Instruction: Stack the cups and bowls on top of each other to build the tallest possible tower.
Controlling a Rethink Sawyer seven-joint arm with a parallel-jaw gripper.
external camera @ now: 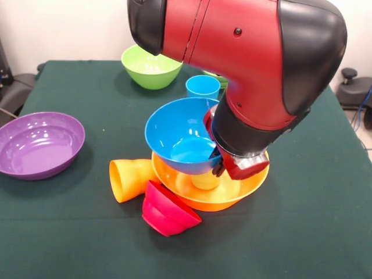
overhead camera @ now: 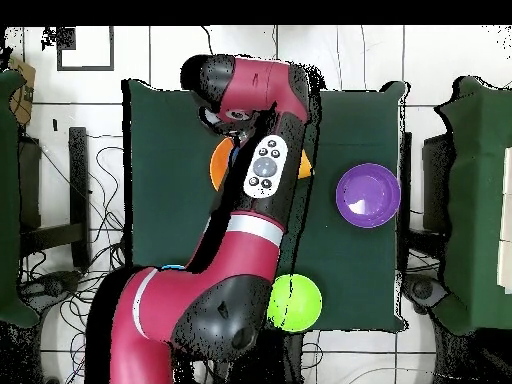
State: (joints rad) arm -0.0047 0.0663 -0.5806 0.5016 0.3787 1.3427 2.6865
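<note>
My gripper [external camera: 219, 164] is shut on the right rim of a large blue bowl [external camera: 177, 136] and holds it tilted over the big yellow-orange bowl [external camera: 241, 187]. A yellowish-green cup [external camera: 206, 181] stands in the orange bowl under the blue one; I cannot tell whether they touch. An orange cup [external camera: 129, 179] lies on its side against the orange bowl's left. A small red bowl [external camera: 168, 209] lies tipped in front of it. A blue cup [external camera: 203, 86] stands upright behind. In the overhead view the arm hides the gripper and only the orange bowl's edge [overhead camera: 217, 160] shows.
A wide purple bowl [external camera: 38, 144] sits at the table's left, but at the right in the overhead view [overhead camera: 368, 195]. A large green bowl [external camera: 151, 65] sits at the back, but at the bottom in the overhead view [overhead camera: 297, 302]. Another green piece [external camera: 217, 77] peeks out behind the blue cup.
</note>
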